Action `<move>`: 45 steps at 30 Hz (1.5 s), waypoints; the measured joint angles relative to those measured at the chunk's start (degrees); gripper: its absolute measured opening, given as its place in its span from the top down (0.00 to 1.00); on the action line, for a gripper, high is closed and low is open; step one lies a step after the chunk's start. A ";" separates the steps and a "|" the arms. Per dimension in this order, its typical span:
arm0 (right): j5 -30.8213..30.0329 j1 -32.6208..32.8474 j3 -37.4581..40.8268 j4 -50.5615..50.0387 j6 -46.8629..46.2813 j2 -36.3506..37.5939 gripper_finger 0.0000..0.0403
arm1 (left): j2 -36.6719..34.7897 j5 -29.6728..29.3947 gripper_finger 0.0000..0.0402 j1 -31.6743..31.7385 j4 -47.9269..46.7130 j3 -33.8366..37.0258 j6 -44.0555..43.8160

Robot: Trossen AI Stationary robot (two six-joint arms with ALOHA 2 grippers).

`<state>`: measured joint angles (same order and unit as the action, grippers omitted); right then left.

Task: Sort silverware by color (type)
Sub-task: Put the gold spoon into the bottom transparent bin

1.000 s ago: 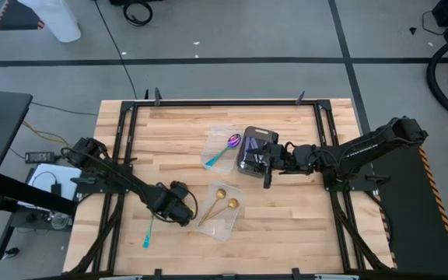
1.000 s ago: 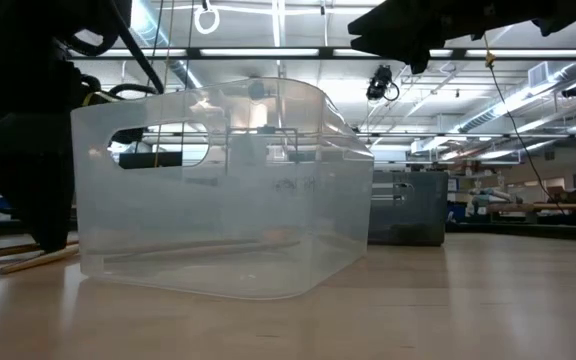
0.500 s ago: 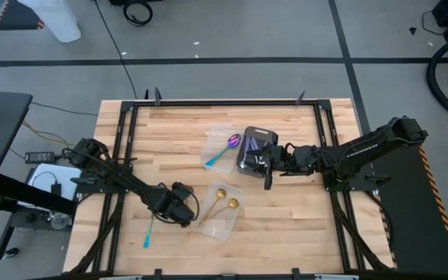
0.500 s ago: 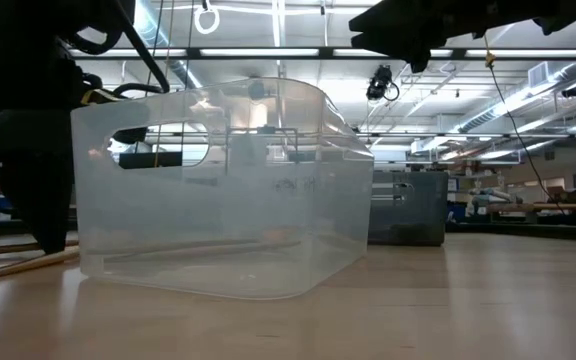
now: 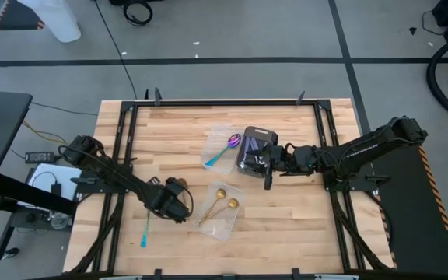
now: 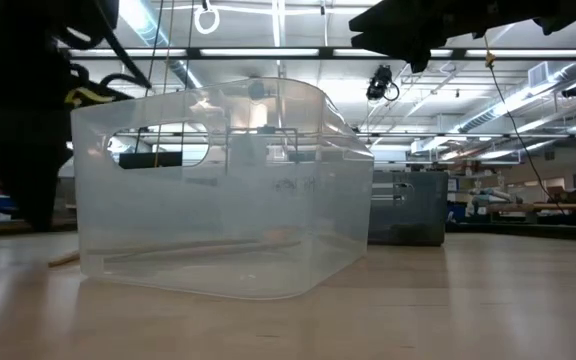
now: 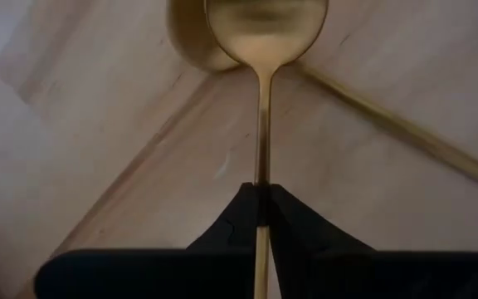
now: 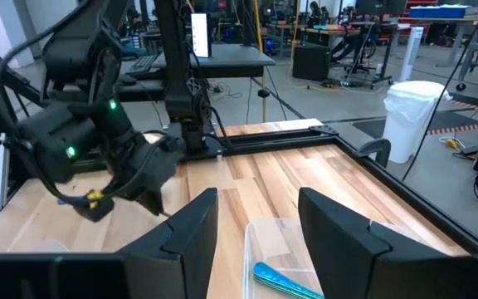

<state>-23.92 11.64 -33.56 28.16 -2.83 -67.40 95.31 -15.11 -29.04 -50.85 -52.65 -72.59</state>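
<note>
Two gold spoons [image 5: 225,201] lie in the near clear tray [image 5: 222,224]. My left gripper [image 5: 179,208] stands just left of that tray, shut on a third gold spoon [image 7: 263,100], whose bowl [image 7: 265,23] is just beyond the gripper. A teal-handled spoon [image 5: 145,231] lies flat on the wood left of the gripper. A purple spoon with a teal handle [image 5: 222,152] lies in the far clear tray [image 5: 218,134]. My right gripper [image 8: 256,224] hangs open over the dark grey tray [image 5: 257,149], touching nothing. My left gripper pinches the gold spoon's slim handle [image 7: 261,189] between its two fingertips, some way back from the bowl. The fingers point almost straight down and grip across the handle. The bowl points away from the gripper, over the wood left of the tray; whether it rests there I cannot tell.
In the low view the near clear tray [image 6: 218,190] fills the middle, with the dark grey tray [image 6: 408,205] behind it. A black metal frame [image 5: 208,102] runs around the wooden table top. Bare wood lies along the near edge and at the far left.
My left gripper has shut on the gold spoon's handle, then drawn back a little toward the table's left and risen slightly. In the low view the gold handle end at the left shows shorter and farther right than before. My right arm has kept still.
</note>
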 joint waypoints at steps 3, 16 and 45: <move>0.00 0.00 0.00 -0.09 0.00 0.00 0.56 | -2.01 -0.77 0.94 -0.02 -1.10 0.04 2.04; 0.00 -0.79 0.02 -2.25 -1.70 0.00 0.56 | -13.18 -12.78 0.93 -0.04 -0.14 -0.17 8.07; 0.00 -0.79 0.02 -2.21 -1.99 0.00 0.56 | -14.47 -14.67 0.93 -0.04 10.92 -0.24 15.08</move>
<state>-23.92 10.85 -33.54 25.96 -4.82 -67.40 80.84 -29.78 -29.08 -39.93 -52.88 -57.51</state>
